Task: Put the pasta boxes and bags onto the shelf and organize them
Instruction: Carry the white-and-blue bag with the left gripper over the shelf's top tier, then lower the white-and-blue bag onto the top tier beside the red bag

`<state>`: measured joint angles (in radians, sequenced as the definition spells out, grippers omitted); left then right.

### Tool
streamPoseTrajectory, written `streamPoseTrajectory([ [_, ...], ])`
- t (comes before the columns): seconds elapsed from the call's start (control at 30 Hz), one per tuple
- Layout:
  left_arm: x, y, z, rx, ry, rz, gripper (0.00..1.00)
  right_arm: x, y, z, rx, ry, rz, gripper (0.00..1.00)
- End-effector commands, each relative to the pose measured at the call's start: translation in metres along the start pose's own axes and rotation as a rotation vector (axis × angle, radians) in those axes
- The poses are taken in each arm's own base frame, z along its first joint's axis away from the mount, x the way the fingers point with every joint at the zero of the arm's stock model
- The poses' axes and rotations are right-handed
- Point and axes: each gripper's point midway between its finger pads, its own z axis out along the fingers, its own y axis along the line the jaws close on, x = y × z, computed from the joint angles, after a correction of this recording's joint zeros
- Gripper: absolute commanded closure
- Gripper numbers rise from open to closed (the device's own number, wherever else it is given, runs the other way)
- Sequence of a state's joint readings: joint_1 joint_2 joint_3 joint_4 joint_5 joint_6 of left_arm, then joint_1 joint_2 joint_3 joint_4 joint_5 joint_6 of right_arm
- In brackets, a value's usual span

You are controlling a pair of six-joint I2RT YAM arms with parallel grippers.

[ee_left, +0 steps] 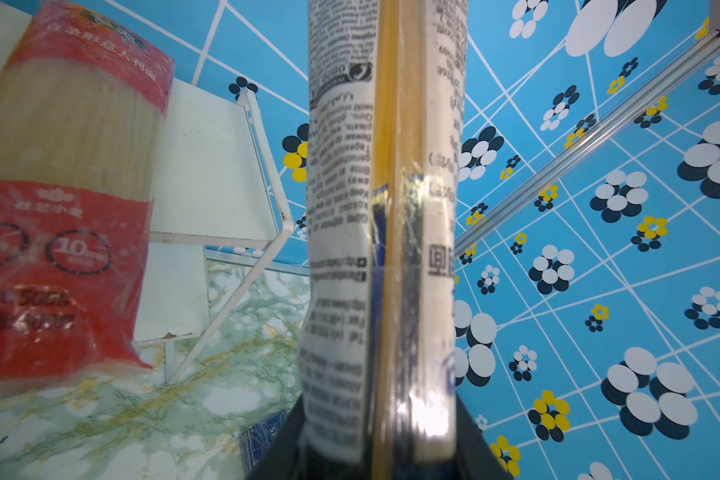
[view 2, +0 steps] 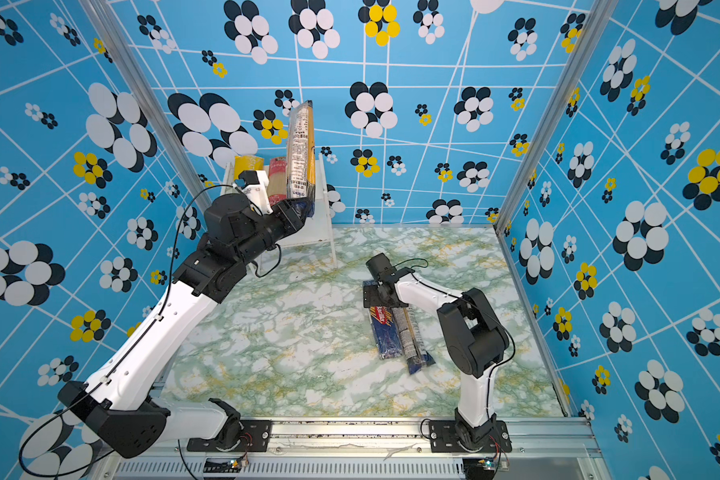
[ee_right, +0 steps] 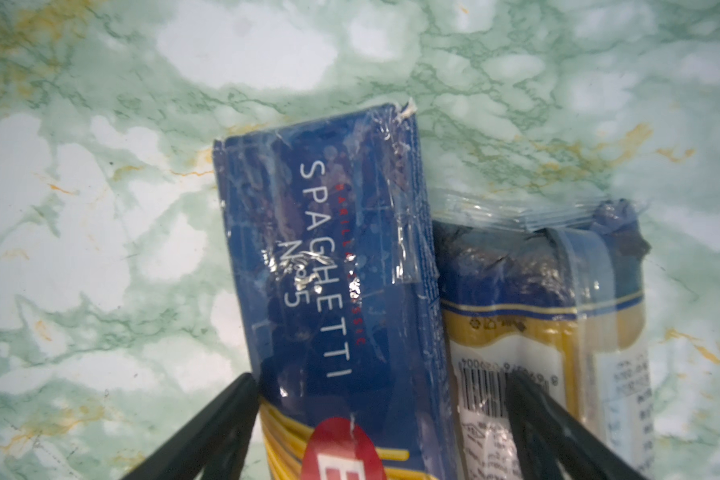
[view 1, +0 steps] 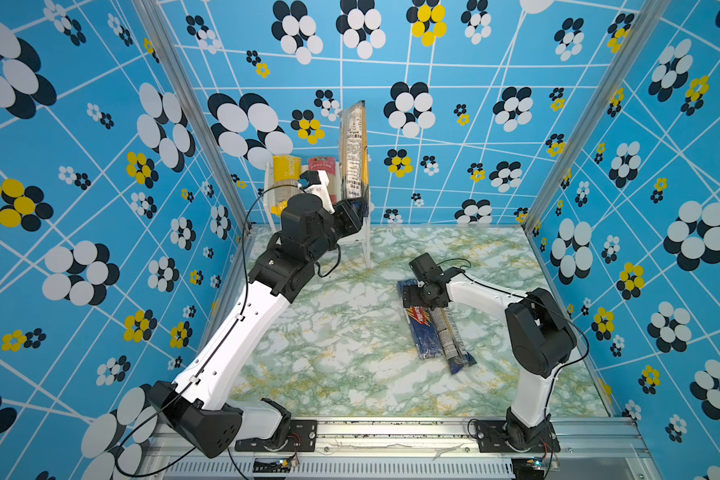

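Pasta bag (view 1: pixel 353 145): slim and covered in print, upright at the right end of the shelf (view 1: pixel 366 245). Its long axis is near vertical and its top end stands high against the back wall. Whether its lower end rests on a board cannot be told.
Left arm: stretched from the front left corner up and back toward the shelf, wrist turned to the right.
Left gripper (view 1: pixel 356 208): jaws clamped on the lower end of the pasta bag, which in the left wrist view rises straight out from between the fingers (ee_left: pixel 281 453).
Shelf neighbours: a yellow bag (view 1: pixel 285 170) and a red bag (view 1: pixel 323 166) stand upright side by side, the red one just beside the held bag. Which tier they stand on cannot be told.
Right arm: elbow raised on the right, forearm slanting down and left to the table (view 1: pixel 329 353), gripper pointing down.
Right gripper (view 1: pixel 414 296): jaws wide apart over the far end of the blue box (view 1: pixel 418 328), clamped on nothing.
Blue box: flat on the table, long axis running back to front, near end angled slightly right.
Second slim bag (view 1: pixel 449 336): flat on the table, touching the box's right side and roughly parallel to it, near end reaching farther front.
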<state>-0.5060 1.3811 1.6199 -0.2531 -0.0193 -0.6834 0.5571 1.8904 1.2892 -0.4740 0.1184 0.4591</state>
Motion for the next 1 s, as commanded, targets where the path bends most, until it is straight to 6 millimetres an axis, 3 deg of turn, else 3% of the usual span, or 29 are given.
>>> streamPoseTrajectory([
  [0.0, -0.076, -0.057, -0.031, 0.111, -0.265, 0.102, 1.00, 0.010, -0.015, -0.003, 0.040, 0.028, 0.002, 0.04],
  [0.37, -0.079, -0.034, 0.002, -0.046, -0.285, 0.110, 1.00, 0.014, -0.019, -0.005, 0.041, 0.025, 0.009, 0.04],
  [0.6, -0.071, -0.022, 0.024, -0.120, -0.246, 0.130, 1.00, 0.015, -0.018, -0.004, 0.041, 0.026, 0.009, 0.04],
  [0.97, -0.067, -0.004, 0.041, -0.227, -0.235, 0.161, 1.00, 0.017, -0.019, -0.002, 0.042, 0.033, 0.008, 0.04],
])
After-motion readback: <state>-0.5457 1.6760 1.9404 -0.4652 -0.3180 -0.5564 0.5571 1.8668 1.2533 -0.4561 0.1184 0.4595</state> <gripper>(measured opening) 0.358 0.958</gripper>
